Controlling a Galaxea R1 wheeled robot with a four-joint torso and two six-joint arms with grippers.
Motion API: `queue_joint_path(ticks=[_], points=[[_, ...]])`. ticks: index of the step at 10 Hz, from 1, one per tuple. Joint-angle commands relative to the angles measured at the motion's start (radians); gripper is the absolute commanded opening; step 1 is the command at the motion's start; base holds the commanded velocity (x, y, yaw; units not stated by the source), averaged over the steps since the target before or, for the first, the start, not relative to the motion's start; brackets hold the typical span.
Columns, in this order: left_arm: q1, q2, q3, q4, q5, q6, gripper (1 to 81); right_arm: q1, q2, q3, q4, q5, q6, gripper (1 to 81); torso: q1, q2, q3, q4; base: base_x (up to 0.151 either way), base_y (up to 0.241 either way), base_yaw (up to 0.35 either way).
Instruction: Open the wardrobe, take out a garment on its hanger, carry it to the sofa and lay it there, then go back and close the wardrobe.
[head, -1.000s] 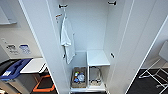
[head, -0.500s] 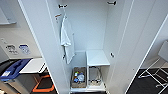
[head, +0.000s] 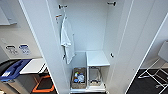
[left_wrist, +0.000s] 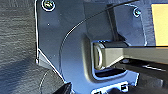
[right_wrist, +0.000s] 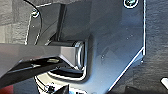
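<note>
The wardrobe (head: 87, 37) stands wide open, right in front of the robot. Its two white doors swing out to each side, and the inside is white too. A white T-shirt (head: 67, 40) hangs near the inner left wall, up under the rail (head: 62, 6). Lower down on the right there is a white shelf (head: 97, 58). Under it sits a wire basket (head: 94, 76). Beside that, on the wardrobe floor, is a brown basket (head: 78, 78) with small colourful things in it.

Left of the wardrobe is a blue bin lid (head: 13, 70) and something orange on the dark floor (head: 45, 85). On the far right stands a white chair (head: 160, 70).

The wrist views show dark robot parts over grey floor — I cannot tell if the jaws are closed or apart.
</note>
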Motion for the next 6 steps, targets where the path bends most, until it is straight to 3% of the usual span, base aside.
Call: queue_joint_path(ticks=[1, 6], points=[[-0.033, -0.009, -0.004, -0.002, 0.035, -0.001, 81.1, 0.025, 0.001, 0.000, -0.008, -0.050, 0.000, 81.1, 0.001, 0.000, 0.000, 0.000, 0.085, 0.000, 0.000], [-0.033, -0.009, -0.004, -0.002, 0.035, -0.001, 81.1, 0.025, 0.002, 0.000, -0.008, -0.050, -0.005, 81.1, 0.001, 0.000, 0.000, 0.000, 0.088, 0.000, 0.000]])
